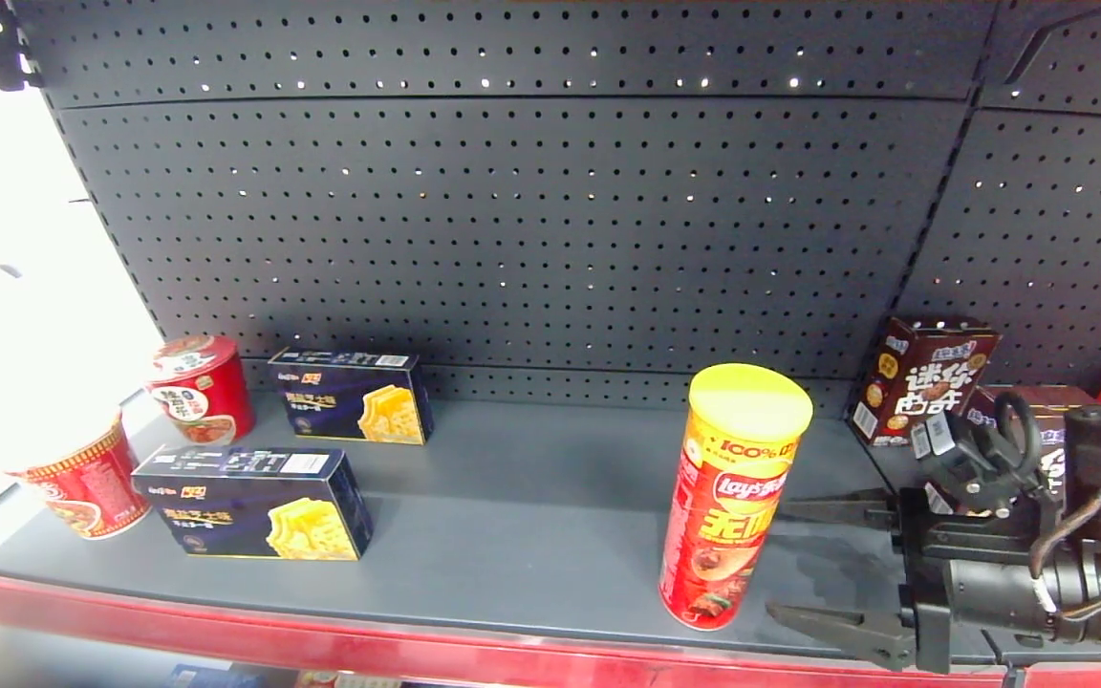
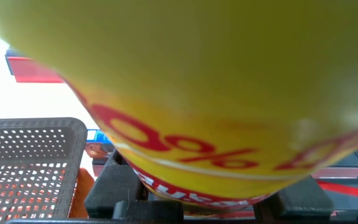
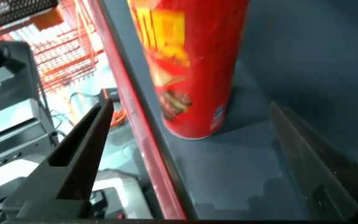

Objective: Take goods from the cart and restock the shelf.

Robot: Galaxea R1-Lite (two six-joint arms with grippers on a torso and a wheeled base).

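Observation:
A tall red chip can [image 1: 737, 497] with a yellow lid stands upright near the front of the dark grey shelf [image 1: 531, 497]. My right gripper [image 1: 778, 562] is open just to its right, one finger on each side of the can's base line, touching nothing. In the right wrist view the can [image 3: 191, 62] stands just ahead of the spread fingers [image 3: 79, 155]. In the left wrist view a yellow-and-red can [image 2: 191, 93] looms very close, and my left gripper [image 2: 197, 202] is shut on it low down.
Two red noodle cups [image 1: 202, 387] and two dark blue boxes [image 1: 259, 502] stand at the shelf's left. A brown snack box [image 1: 923, 377] leans at the back right. The red shelf lip [image 1: 321, 640] runs along the front. A grey perforated basket [image 2: 30, 162] lies below.

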